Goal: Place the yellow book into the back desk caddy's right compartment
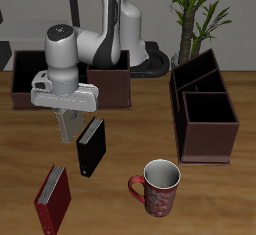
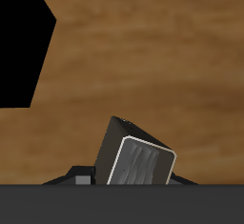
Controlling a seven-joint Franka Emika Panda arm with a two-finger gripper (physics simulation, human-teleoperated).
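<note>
Gripper (image 1: 68,117) clamped on the yellow book (image 1: 69,126), held above the table (image 1: 130,139) just in front of the back desk caddy (image 1: 30,79), beside the black book (image 1: 91,145). No readable writing anywhere.

The back caddy (image 1: 70,84) sits far back on the bench (image 1: 215,194), partly hidden behind the arm. A second, taller caddy (image 1: 205,112) stands well apart from it across the bench, with a plant (image 1: 200,14) behind that one. The pincer (image 1: 70,124) hangs before the back caddy, above the bench, with the yellow book (image 1: 68,127) at it. Just beside the pincer, slightly nearer the front edge, stands the black book (image 1: 91,147). The red book (image 1: 53,199) stands nearer the front edge still, close to that edge. The mug (image 1: 157,187) stands near the front edge too, between the books and the taller caddy, before the latter.
</note>
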